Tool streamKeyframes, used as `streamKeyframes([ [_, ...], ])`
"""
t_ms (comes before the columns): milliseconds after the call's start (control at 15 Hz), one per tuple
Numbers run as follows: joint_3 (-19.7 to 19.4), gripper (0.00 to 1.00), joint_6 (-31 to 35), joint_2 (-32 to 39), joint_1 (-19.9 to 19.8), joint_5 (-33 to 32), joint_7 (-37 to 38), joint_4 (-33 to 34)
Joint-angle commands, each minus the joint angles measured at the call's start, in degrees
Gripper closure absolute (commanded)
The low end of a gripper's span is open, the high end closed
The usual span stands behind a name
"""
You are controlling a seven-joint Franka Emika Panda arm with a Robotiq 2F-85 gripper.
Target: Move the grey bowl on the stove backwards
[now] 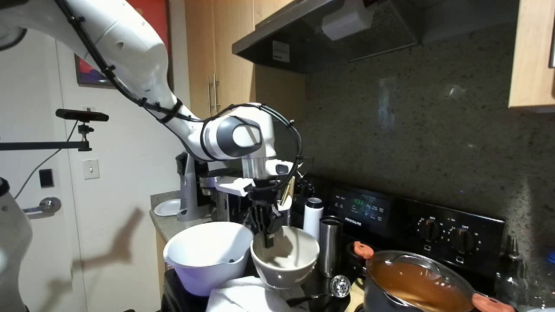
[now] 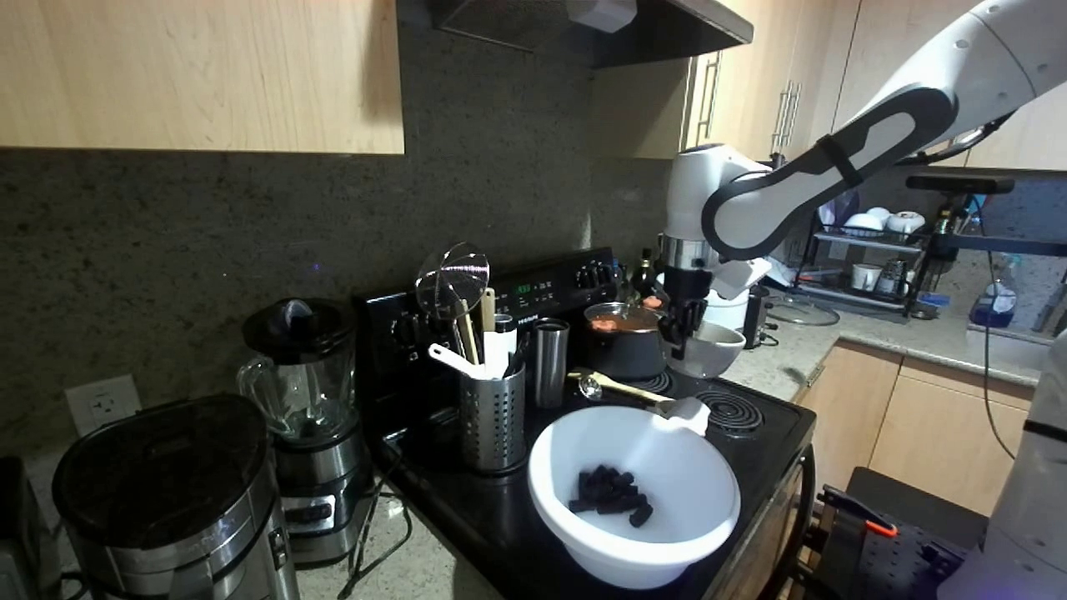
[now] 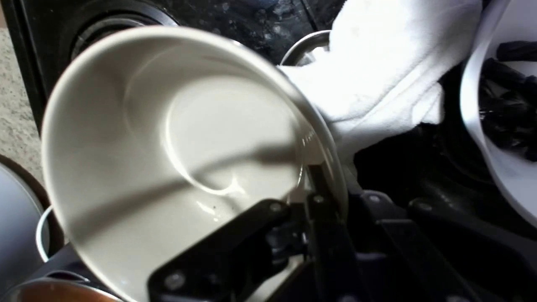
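Note:
The grey bowl [image 1: 288, 277] is on the stove's far side in an exterior view [image 2: 708, 358], next to the pot. In the wrist view it fills the left half [image 3: 226, 126], with its pale inside facing the camera. My gripper [image 1: 266, 236] points down at its rim. It also shows in an exterior view [image 2: 677, 346]. In the wrist view my gripper [image 3: 333, 197] is shut on the bowl's wall, one finger inside and one outside. The bowl looks slightly tilted; I cannot tell whether its base touches the stove [image 2: 450, 500].
A large white bowl [image 2: 692, 508] holding black pieces stands at the near side. A white cloth [image 3: 386, 63] lies between the bowls. The orange-brown pot [image 2: 621, 354], a metal tumbler [image 2: 550, 367] and a utensil holder [image 2: 493, 425] stand along the back. The range hood [image 1: 303, 39] hangs above.

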Motion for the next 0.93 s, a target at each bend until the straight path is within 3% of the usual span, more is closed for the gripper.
streamKeyframes([
  [0, 2.49, 0.97, 0.31, -0.12, 1.23, -1.07, 3.39, 0.81],
  [400, 4.53, 0.97, 10.11, 4.21, 2.70, -1.23, 6.67, 0.69],
  [867, 4.06, 0.97, 24.17, 10.84, 3.84, -2.64, 9.34, 1.48],
])
